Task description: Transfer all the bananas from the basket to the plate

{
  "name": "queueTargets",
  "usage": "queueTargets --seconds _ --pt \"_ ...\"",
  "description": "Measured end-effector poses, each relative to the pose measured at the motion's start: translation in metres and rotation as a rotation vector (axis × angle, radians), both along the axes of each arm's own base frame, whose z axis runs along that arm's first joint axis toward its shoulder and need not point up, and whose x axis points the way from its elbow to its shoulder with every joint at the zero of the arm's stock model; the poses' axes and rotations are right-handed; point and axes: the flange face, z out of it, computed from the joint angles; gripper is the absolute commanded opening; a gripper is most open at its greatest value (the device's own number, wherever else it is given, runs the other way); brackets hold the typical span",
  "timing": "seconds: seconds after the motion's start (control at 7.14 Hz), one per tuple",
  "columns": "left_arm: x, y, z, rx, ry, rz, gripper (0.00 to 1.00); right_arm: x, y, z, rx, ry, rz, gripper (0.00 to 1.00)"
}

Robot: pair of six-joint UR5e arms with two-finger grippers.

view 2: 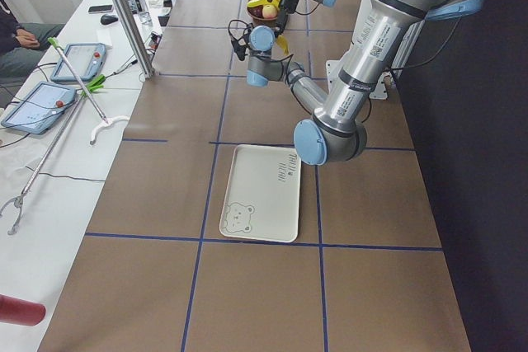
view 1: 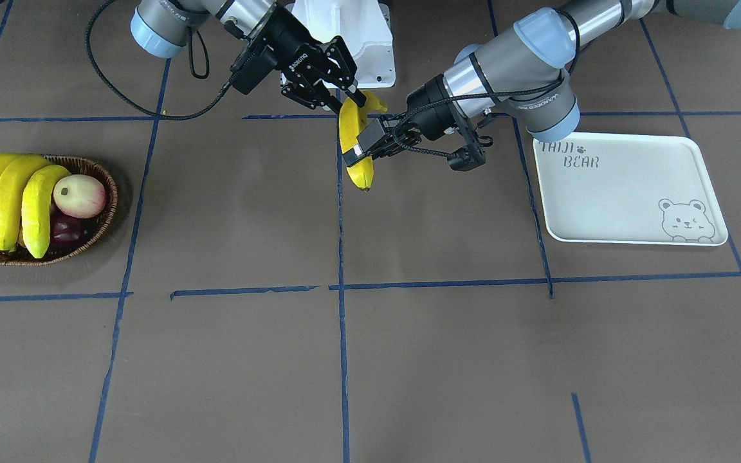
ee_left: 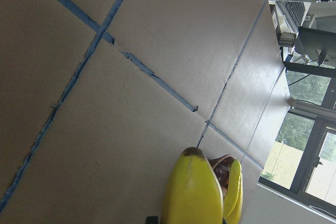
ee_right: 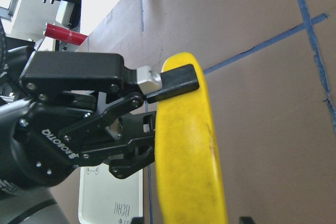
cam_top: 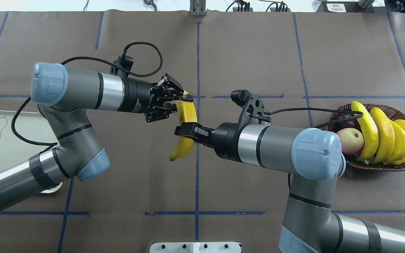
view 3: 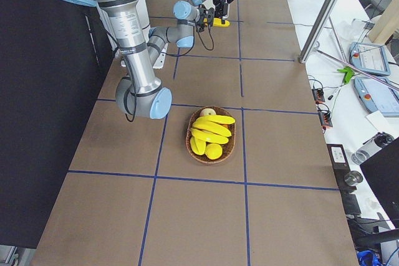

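Curved yellow banana (cam_top: 187,112), well apart from brown wicker basket (cam_top: 394,109), sits clamped in right gripper (cam_top: 186,129); left gripper (cam_top: 182,103) straddles its end, closure unclear.

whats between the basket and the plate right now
Front-facing view: one banana held mid-air by the left claw and right claw; below it only table and blue tape.

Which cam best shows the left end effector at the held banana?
Right wrist-mounted: left end effector close up, one finger lying on the banana. Overhead and front show it smaller; left wrist only the banana's tip; side views tiny.
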Motion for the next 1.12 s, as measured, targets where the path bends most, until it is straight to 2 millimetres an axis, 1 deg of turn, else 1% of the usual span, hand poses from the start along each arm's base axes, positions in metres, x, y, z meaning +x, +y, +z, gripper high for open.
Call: queueTargets --seconds 0.28,0.42,0.56,0.7,0.84,0.98,1.12 --pt "-0.004 -0.006 0.003 -0.002 -0.007 -0.012 0.00 0.002 0.000 0.000 0.001 -0.001 0.002 1.00" --pt "-0.011 -0.013 0.010 -0.005 -0.021 -0.024 0.00 0.006 -0.002 0.000 0.003 -0.003 0.006 1.00" --pt "-0.028 -0.025 0.028 -0.009 -0.049 -0.047 0.00 0.014 -0.004 0.003 0.008 -0.001 0.013 1.00" --pt "-0.056 -0.042 0.057 0.002 -0.096 -0.077 0.00 0.023 -0.007 0.011 0.008 0.010 0.022 1.00" --pt "-0.093 -0.055 0.104 0.050 -0.179 -0.112 0.00 0.034 -0.015 0.025 0.003 0.037 0.033 1.00" --pt "-0.129 -0.053 0.169 0.131 -0.297 -0.136 0.00 0.049 -0.028 0.047 0.003 0.084 0.043 1.00" --pt "-0.166 -0.040 0.238 0.222 -0.427 -0.142 0.00 0.069 -0.043 0.078 0.015 0.154 0.039 1.00"
